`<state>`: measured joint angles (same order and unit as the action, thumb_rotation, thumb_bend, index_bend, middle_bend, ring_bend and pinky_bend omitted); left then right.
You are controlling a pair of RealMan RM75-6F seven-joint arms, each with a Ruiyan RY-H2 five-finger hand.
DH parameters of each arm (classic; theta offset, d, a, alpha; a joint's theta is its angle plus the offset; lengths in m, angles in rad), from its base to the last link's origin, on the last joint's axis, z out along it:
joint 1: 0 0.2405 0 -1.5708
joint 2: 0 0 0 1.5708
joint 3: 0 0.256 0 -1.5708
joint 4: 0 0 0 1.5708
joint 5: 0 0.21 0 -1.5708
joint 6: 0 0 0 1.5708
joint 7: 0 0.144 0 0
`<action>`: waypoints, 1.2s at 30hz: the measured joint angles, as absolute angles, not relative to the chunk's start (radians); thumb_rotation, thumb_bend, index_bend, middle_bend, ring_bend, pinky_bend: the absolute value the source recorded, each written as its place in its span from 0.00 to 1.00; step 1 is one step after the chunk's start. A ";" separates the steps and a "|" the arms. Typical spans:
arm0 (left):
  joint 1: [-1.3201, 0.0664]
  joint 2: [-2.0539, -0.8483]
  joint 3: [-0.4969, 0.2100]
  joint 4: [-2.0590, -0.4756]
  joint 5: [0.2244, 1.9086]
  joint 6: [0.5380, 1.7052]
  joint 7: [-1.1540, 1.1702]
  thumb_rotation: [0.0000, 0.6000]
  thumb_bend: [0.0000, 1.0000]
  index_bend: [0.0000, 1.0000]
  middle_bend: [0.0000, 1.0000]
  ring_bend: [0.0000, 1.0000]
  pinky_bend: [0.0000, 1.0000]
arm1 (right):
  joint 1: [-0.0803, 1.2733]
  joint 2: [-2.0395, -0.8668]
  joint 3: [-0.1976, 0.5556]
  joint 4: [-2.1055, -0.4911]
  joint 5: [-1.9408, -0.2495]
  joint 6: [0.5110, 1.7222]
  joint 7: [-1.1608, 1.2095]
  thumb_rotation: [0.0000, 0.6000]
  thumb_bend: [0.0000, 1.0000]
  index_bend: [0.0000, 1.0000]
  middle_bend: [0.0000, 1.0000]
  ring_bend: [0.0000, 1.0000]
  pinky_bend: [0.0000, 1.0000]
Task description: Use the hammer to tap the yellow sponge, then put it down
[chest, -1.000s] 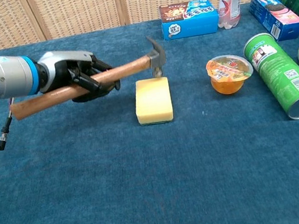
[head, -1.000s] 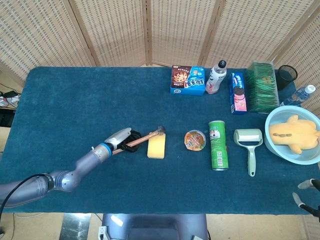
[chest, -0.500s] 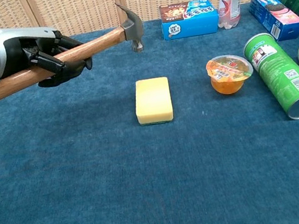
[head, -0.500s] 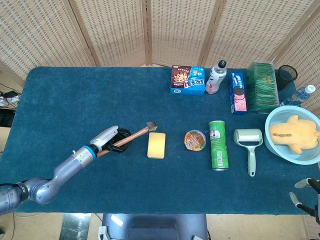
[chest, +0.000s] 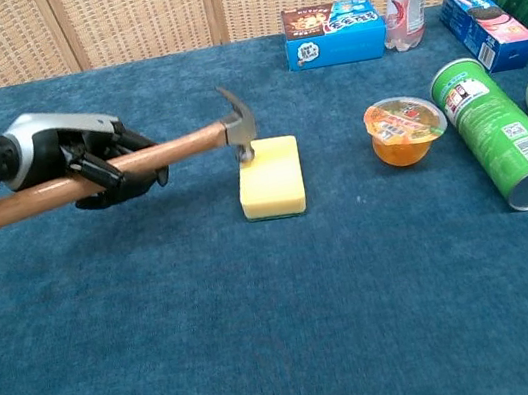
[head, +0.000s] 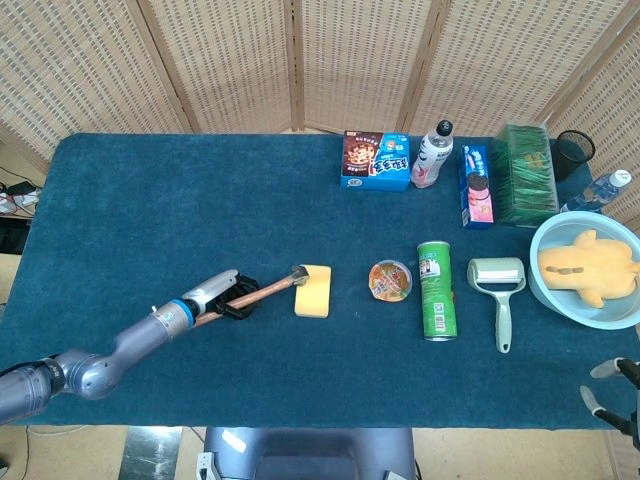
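- On the blue felt-like table (head: 150, 190), a yellow sponge (chest: 271, 176), a soft rectangular block, lies flat near the middle.
- Just right of the sponge sits a small round jelly cup (chest: 406, 129) with a printed foil lid, and beyond it a green cylindrical can (chest: 501, 131) lies on its side.
- Further right in the head view, a pale green lint roller (head: 498, 287) lies beside the can, and a light blue bowl (head: 546, 290) holds a yellow plush toy (head: 587, 264).
- Along the back edge stand a blue snack box (head: 376, 160), a white bottle (head: 433, 155), a narrow blue cookie box (head: 476, 186) and a green ribbed package (head: 526, 172).
- Nothing lies between the hammer and the sponge on the left side of the cloth.
- The left hand (chest: 85, 158) is wrapped around the wooden handle of the hammer (chest: 137, 165); its dark fingers are clamped on the shaft, which runs almost level.
- The hammer's steel head (chest: 241, 135) meets the sponge's upper left edge, face down.
- The right hand (head: 610, 390) shows only at the lower right corner of the head view, off the table; whether its fingers are apart or together I cannot tell.
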<state>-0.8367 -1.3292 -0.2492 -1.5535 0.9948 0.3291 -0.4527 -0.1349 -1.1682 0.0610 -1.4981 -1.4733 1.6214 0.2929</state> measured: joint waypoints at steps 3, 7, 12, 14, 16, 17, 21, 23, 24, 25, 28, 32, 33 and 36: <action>-0.876 -1.342 -0.233 -1.519 0.957 0.272 -0.456 1.00 0.56 0.59 0.75 0.74 0.84 | -0.139 -1.167 0.061 -1.495 -1.468 1.623 0.300 1.00 0.29 0.53 0.53 0.44 0.38; -0.888 -1.339 -0.245 -1.517 0.931 0.271 -0.469 1.00 0.56 0.59 0.75 0.74 0.84 | -0.143 -1.166 0.062 -1.493 -1.470 1.630 0.304 1.00 0.29 0.53 0.53 0.44 0.38; -0.829 -1.299 -0.312 -1.624 0.973 0.357 -0.506 1.00 0.56 0.59 0.75 0.74 0.84 | -0.143 -1.167 0.062 -1.493 -1.474 1.632 0.306 1.00 0.29 0.53 0.53 0.44 0.38; -0.802 -1.274 -0.333 -1.660 1.006 0.375 -0.523 1.00 0.56 0.59 0.75 0.74 0.85 | -0.142 -1.168 0.061 -1.494 -1.477 1.630 0.305 1.00 0.29 0.53 0.53 0.44 0.38; -0.772 -1.241 -0.349 -1.694 1.046 0.385 -0.545 1.00 0.56 0.59 0.75 0.74 0.85 | -0.141 -1.170 0.061 -1.494 -1.479 1.629 0.303 1.00 0.29 0.53 0.53 0.44 0.38; -0.760 -1.228 -0.354 -1.704 1.062 0.386 -0.554 1.00 0.56 0.59 0.75 0.74 0.85 | -0.140 -1.169 0.061 -1.495 -1.479 1.629 0.303 1.00 0.29 0.53 0.53 0.44 0.38; -0.715 -1.189 -0.359 -1.722 1.126 0.377 -0.599 1.00 0.56 0.59 0.75 0.74 0.85 | -0.139 -1.171 0.061 -1.498 -1.483 1.629 0.298 1.00 0.29 0.53 0.53 0.44 0.38; -0.703 -1.183 -0.355 -1.714 1.146 0.373 -0.612 1.00 0.56 0.59 0.75 0.74 0.84 | -0.137 -1.171 0.061 -1.500 -1.486 1.629 0.295 1.00 0.29 0.53 0.53 0.44 0.38; -0.698 -1.182 -0.353 -1.705 1.157 0.373 -0.618 1.00 0.56 0.59 0.75 0.74 0.84 | -0.137 -1.171 0.061 -1.501 -1.486 1.629 0.293 1.00 0.29 0.53 0.53 0.44 0.38; -0.694 -1.182 -0.350 -1.697 1.162 0.375 -0.620 1.00 0.56 0.59 0.75 0.74 0.84 | -0.136 -1.172 0.061 -1.502 -1.487 1.628 0.291 1.00 0.29 0.53 0.53 0.44 0.38; -0.680 -1.191 -0.334 -1.655 1.180 0.408 -0.611 1.00 0.56 0.59 0.75 0.74 0.84 | -0.133 -1.173 0.060 -1.507 -1.490 1.624 0.284 1.00 0.29 0.53 0.53 0.44 0.38; -0.663 -1.227 -0.299 -1.575 1.190 0.490 -0.561 1.00 0.56 0.59 0.75 0.74 0.84 | -0.128 -1.174 0.059 -1.513 -1.494 1.620 0.274 1.00 0.29 0.53 0.53 0.44 0.38; -0.660 -1.242 -0.287 -1.547 1.188 0.512 -0.542 1.00 0.55 0.59 0.75 0.74 0.84 | -0.127 -1.175 0.059 -1.514 -1.494 1.619 0.272 1.00 0.29 0.53 0.53 0.44 0.38; -0.654 -1.279 -0.257 -1.480 1.175 0.549 -0.486 1.00 0.54 0.59 0.75 0.74 0.82 | -0.126 -1.175 0.058 -1.516 -1.493 1.617 0.268 1.00 0.29 0.53 0.53 0.44 0.38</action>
